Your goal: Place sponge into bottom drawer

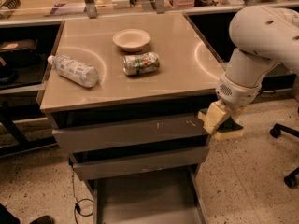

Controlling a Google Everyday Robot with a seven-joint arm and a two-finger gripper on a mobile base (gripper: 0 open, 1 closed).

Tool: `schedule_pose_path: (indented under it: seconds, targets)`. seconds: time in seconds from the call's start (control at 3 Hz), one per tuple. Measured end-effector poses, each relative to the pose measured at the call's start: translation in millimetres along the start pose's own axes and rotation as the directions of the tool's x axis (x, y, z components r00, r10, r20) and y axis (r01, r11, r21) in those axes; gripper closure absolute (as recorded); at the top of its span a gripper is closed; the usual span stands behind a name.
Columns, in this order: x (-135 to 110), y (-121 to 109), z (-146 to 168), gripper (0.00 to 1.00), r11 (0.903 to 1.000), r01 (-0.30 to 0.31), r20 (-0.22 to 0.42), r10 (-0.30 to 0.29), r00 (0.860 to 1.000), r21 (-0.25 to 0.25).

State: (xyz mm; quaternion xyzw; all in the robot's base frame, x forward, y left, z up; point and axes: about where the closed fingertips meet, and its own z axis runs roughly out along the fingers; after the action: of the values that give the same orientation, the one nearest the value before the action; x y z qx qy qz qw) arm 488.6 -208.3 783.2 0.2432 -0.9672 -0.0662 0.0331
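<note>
My gripper (219, 121) hangs off the right front corner of the cabinet, below the countertop edge, level with the top drawer front. It is shut on the sponge (230, 129), a yellow block with a dark green layer that sticks out to the right under the fingers. The bottom drawer (145, 204) is pulled out at the foot of the cabinet, a wide shallow grey tray with low side walls. It lies below and to the left of the sponge.
On the countertop (187, 78) lie a plastic bottle (73, 70), a crushed can (141, 63) and a white bowl (131, 38). The scratched top drawer front (131, 132) and middle drawer (140, 162) are slightly open. An office chair base (287, 139) stands at right. A cable (77, 202) trails on the floor.
</note>
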Motion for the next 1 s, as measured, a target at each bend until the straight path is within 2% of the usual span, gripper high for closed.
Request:
schedule_pose_path:
  seconds: [0.33,0.67,1.0]
  targets:
    - [0.2,0.7,1.6,1.0,1.0,0.001,-0.002,-0.001,1.0,-0.002]
    - [10.9,22.5,32.1,1.0,0.9983,0.002,-0.04,-0.004,0.999,-0.058]
    - [23.1,64.6,98.4,1.0,0.9843,-0.01,-0.105,-0.009,0.994,-0.176]
